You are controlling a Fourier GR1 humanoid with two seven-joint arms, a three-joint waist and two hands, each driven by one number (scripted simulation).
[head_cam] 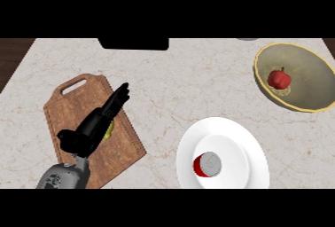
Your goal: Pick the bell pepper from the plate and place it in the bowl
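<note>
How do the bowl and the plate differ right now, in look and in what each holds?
The bowl is olive with a yellow rim and deep; the plate is white and flat. The bowl holds the red bell pepper; the plate holds a red-and-white can. The bowl lies farther from the robot. Both are round.

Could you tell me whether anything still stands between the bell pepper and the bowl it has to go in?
Nothing does: the bell pepper already lies inside the bowl. The white plate holds only a red-and-white can.

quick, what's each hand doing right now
left hand: open, fingers straight, over the cutting board, holding nothing.
right hand: not in view.
</note>
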